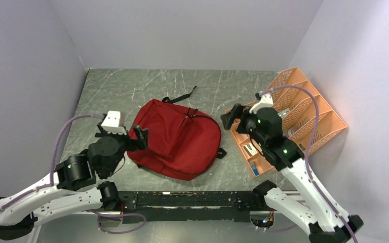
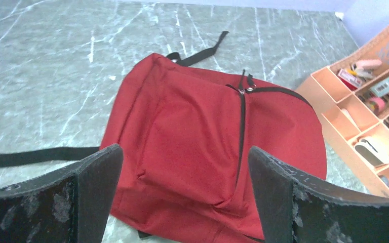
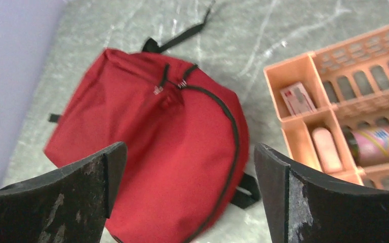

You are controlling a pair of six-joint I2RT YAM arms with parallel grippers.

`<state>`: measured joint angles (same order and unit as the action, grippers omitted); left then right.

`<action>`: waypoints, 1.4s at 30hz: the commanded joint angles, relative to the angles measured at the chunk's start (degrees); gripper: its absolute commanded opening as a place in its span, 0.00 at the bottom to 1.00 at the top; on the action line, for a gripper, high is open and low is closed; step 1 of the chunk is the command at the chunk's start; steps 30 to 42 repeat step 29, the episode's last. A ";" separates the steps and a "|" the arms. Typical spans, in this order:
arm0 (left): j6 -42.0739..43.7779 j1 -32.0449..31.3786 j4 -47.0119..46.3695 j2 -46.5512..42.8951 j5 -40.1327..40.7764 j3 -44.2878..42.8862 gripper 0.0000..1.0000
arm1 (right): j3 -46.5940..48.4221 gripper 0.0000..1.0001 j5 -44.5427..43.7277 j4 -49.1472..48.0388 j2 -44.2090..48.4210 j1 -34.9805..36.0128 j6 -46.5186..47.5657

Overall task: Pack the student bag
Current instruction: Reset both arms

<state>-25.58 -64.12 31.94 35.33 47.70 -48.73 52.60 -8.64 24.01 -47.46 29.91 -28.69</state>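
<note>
Student bag (image 1: pixel 177 139) lies flat at centre of the top view. Zip looks shut, long axis approx. left-right, rounded zip end twd orange organiser (image 1: pixel 334 124) at right. Left gripper (image 2: pixel 185 152): jaws wide, empty, just beside bag's left edge. Right gripper (image 3: pixel 191 149): also wide, empty, off bag's upper right by organiser. We judge left arm nearer; zip pulls (image 1: pixel 188 115) at bag's upper middle.

Pale lilac walls (image 1: pixel 182 30) enclose a grey (white-veined) marble tabletop (image 1: pixel 131 86).
</note>
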 commanded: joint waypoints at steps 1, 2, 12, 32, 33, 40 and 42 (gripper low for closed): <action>-2.90 -0.23 5.02 -5.60 6.91 3.47 0.97 | -3.33 1.00 -3.21 9.51 9.12 -0.06 4.14; -3.64 -0.22 5.65 -6.49 7.52 3.99 0.97 | -3.78 1.00 -4.75 10.60 11.42 -0.10 5.21; -14.09 -0.22 16.76 -2.74 13.21 2.60 0.96 | -9.03 1.00 -6.42 6.41 24.01 -0.12 10.37; -11.53 -0.31 14.50 -1.41 10.71 3.44 0.96 | -9.33 1.00 -9.67 7.77 22.63 -0.11 8.31; -11.53 -0.31 14.50 -1.41 10.71 3.44 0.96 | -9.33 1.00 -9.67 7.77 22.63 -0.11 8.31; -11.53 -0.31 14.50 -1.41 10.71 3.44 0.96 | -9.33 1.00 -9.67 7.77 22.63 -0.11 8.31; -11.53 -0.31 14.50 -1.41 10.71 3.44 0.96 | -9.33 1.00 -9.67 7.77 22.63 -0.11 8.31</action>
